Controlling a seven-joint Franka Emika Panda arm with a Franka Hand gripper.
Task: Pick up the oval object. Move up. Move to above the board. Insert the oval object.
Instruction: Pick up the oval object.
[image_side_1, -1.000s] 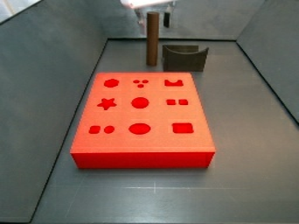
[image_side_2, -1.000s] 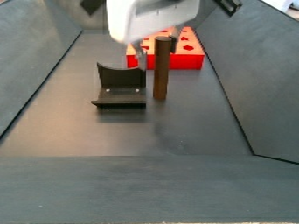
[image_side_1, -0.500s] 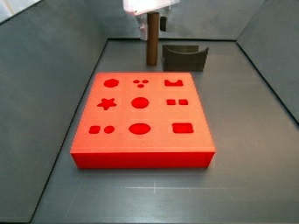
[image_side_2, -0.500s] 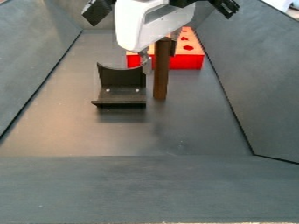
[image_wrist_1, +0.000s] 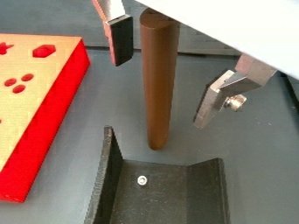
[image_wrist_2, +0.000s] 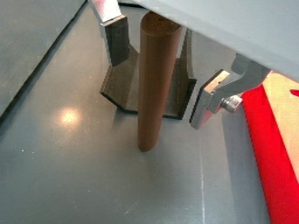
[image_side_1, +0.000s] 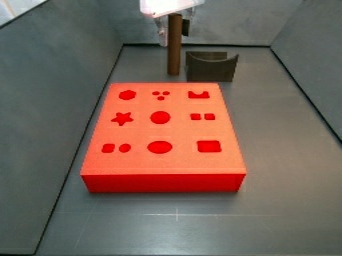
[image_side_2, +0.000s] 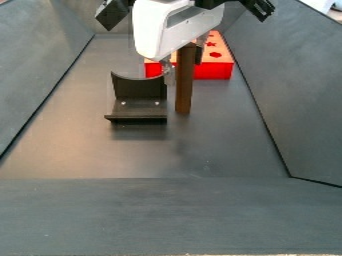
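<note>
The oval object, a tall slim brown peg (image_side_1: 174, 55), stands upright on the grey floor beside the fixture; it also shows in the other side view (image_side_2: 183, 90). My gripper (image_side_1: 171, 22) is down over the peg's top. In both wrist views the peg (image_wrist_1: 158, 87) (image_wrist_2: 156, 83) stands between the fingers with a gap on each side. The gripper (image_wrist_1: 163, 79) (image_wrist_2: 160, 79) is open and touches nothing. The red board (image_side_1: 163, 130) with shaped holes lies nearer the front; its edge shows in a wrist view (image_wrist_1: 35, 96).
The dark L-shaped fixture (image_side_1: 211, 66) stands right next to the peg, also in the other side view (image_side_2: 136, 98) and a wrist view (image_wrist_1: 158, 188). Sloped grey walls (image_side_1: 54, 90) enclose the floor on both sides.
My gripper has come down around the top of the peg, then stayed still over the last half second. The peg and board have not moved.
</note>
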